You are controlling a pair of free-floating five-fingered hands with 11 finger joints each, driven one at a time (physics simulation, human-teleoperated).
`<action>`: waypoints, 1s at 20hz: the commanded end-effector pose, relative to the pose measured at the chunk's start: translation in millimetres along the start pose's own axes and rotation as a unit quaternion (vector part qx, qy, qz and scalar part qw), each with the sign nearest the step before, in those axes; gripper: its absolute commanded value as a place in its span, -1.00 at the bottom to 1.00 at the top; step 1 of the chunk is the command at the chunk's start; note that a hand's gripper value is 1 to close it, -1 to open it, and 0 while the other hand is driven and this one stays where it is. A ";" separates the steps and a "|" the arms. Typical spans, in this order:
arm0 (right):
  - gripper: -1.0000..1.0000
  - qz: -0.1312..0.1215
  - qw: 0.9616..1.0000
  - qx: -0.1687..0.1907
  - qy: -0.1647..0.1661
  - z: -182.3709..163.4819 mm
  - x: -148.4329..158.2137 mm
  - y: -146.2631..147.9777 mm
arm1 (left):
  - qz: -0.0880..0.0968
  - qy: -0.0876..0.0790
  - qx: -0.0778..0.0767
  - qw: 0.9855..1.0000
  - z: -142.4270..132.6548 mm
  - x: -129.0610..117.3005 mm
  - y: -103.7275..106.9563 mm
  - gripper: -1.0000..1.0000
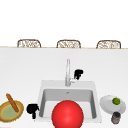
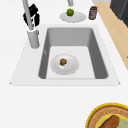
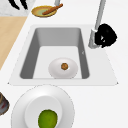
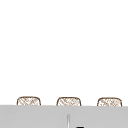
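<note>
From the left, a black hand (image 2: 32, 15) hung just behind the grey faucet (image 2: 31, 27), at its far side; whether it touched the faucet could not be told. In the sink (image 2: 98, 57) lay a white plate (image 2: 64, 64) with a small brown morsel (image 2: 63, 61). Beyond the sink stood another plate (image 2: 75, 17) bearing a green fruit (image 2: 70, 12), a dark jar (image 2: 92, 13) just beside it. Nearest, a yellow-rimmed bowl (image 2: 97, 116) held a brown stick (image 2: 110, 122).

The tall grey tap (image 1: 67, 72) stands straight up behind the sink. Its small side handle (image 1: 73, 80) sits right by the black fingers (image 1: 78, 74).
</note>
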 end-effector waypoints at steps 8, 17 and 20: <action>1.00 -0.023 0.998 -0.021 -0.059 -6.8 -24.9 28.2 | 0.000 0.000 0.000 1.000 0.0 0.0 0.0 0.00; 1.00 0.019 0.996 -0.034 -0.086 -9.3 -21.8 27.3 | 0.000 0.000 0.000 1.000 0.0 0.0 0.0 0.00; 1.00 0.016 0.995 -0.034 -0.089 -6.1 -19.6 21.0 | 0.000 0.000 0.000 1.000 0.0 0.0 0.0 0.00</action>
